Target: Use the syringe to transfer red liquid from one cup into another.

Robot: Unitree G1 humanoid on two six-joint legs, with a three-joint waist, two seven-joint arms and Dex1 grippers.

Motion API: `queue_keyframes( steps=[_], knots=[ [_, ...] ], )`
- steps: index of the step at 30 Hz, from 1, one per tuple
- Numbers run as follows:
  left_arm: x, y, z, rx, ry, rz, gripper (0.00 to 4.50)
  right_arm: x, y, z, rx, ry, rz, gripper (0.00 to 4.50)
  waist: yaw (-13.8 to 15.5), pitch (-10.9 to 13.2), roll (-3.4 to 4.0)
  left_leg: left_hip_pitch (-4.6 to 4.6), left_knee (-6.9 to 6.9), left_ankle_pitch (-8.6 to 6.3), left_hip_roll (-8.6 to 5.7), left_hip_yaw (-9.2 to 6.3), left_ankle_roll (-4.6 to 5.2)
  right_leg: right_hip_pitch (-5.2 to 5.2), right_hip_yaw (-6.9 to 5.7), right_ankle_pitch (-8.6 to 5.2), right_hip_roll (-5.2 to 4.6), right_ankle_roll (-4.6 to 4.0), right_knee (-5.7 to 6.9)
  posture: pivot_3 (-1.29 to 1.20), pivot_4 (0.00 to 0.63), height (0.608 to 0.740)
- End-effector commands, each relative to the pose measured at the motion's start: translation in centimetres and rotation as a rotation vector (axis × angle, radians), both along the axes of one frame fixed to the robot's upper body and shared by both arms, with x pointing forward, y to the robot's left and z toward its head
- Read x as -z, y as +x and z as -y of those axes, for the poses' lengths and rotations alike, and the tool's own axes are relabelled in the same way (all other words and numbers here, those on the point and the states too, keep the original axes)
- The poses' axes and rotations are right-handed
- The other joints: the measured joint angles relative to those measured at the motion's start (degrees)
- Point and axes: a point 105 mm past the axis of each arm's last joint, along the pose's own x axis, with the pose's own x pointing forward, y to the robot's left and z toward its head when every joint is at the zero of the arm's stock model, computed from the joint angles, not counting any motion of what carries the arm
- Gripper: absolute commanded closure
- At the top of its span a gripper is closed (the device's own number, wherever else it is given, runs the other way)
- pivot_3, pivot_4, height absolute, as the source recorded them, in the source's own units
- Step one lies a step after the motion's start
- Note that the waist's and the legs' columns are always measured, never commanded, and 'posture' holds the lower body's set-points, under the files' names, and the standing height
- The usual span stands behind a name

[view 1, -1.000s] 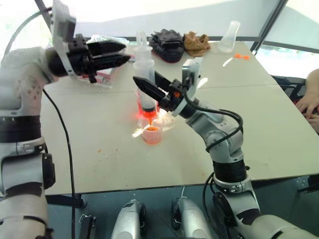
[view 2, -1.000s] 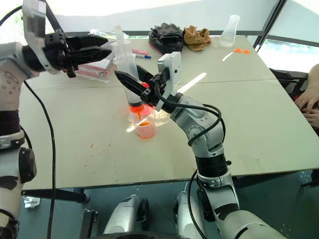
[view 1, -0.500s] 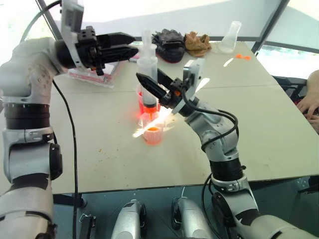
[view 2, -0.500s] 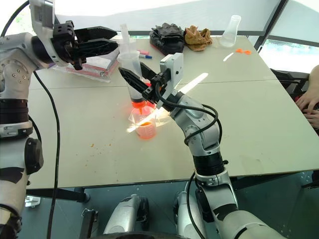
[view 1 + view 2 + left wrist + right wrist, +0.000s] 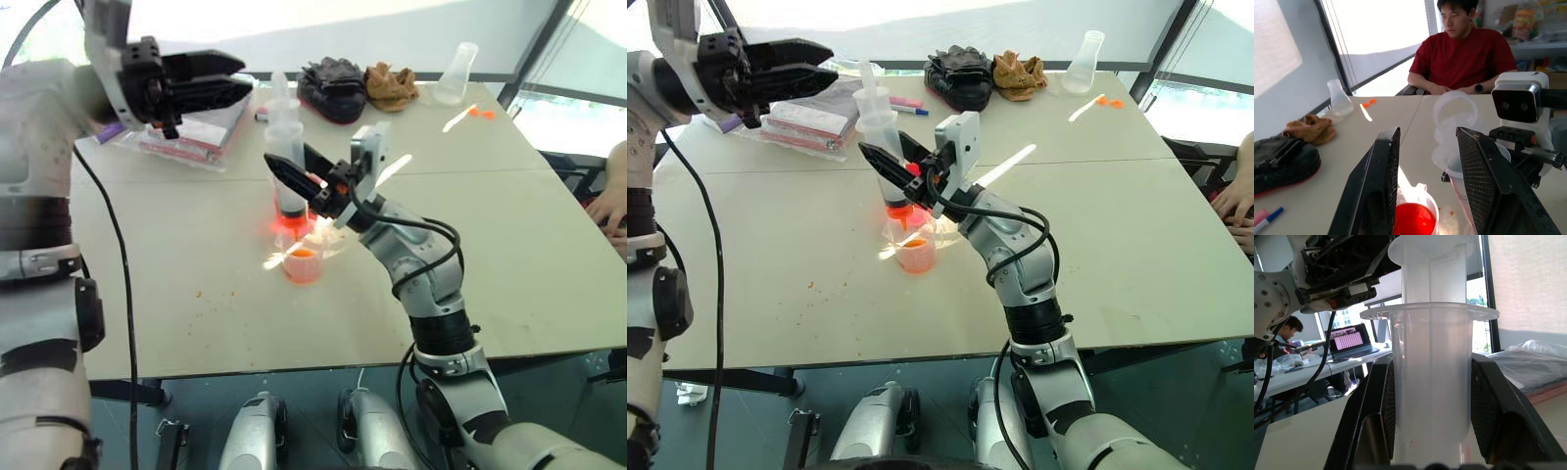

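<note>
My right gripper (image 5: 294,172) is clamped on the barrel of the syringe (image 5: 285,157), holding it upright with its orange tip down over the short cup in front of the handled beaker (image 5: 281,217) of red liquid, plunger pulled partly out above. The short handle-less cup (image 5: 302,264), orange liquid in its bottom, stands on the surface (image 5: 196,284) just in front of the beaker. My left gripper (image 5: 227,78) hangs level beside the plunger top, fingers parted and empty. A conical flask (image 5: 457,72) stands at the far edge.

Laboratory-type workroom: conical flask (image 5: 1083,61) and marker pens (image 5: 906,106) on a large table (image 5: 1156,235), laptop (image 5: 1349,341) on a neighbouring desk.
</note>
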Motion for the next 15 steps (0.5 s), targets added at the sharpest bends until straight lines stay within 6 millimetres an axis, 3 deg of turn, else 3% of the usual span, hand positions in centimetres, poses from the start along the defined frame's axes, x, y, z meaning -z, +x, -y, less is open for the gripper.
queue_keyframes(
  steps=[1,8,15],
  knots=[
    [-0.8,0.0,1.1,0.025,0.002,0.075,2.6,-1.2,-0.7,-0.5,-0.022,0.012,0.06,3.04,0.0,0.0,0.0,0.01,0.0,0.0,0.0,0.0,0.0,0.01,0.0,0.0,0.0,0.0,0.0,0.0,0.15,0.74],
    [1.1,0.9,2.4,0.05,0.076,0.076,2.6,-1.1,-0.7,-0.5,-0.016,0.013,0.062,3.04,-0.24,0.0,0.0,0.02,0.0,0.0,-0.01,0.02,0.0,0.0,0.0,0.0,0.04,0.0,0.01,0.0,0.15,0.74],
    [1.3,1.6,2.7,0.045,0.053,0.079,2.6,-1.0,-0.8,-0.6,-0.015,-0.001,0.073,3.04,-0.08,0.0,0.0,0.02,0.0,0.0,0.0,0.02,0.0,0.0,0.0,0.0,0.03,0.0,0.0,0.0,0.15,0.74]
  ],
)
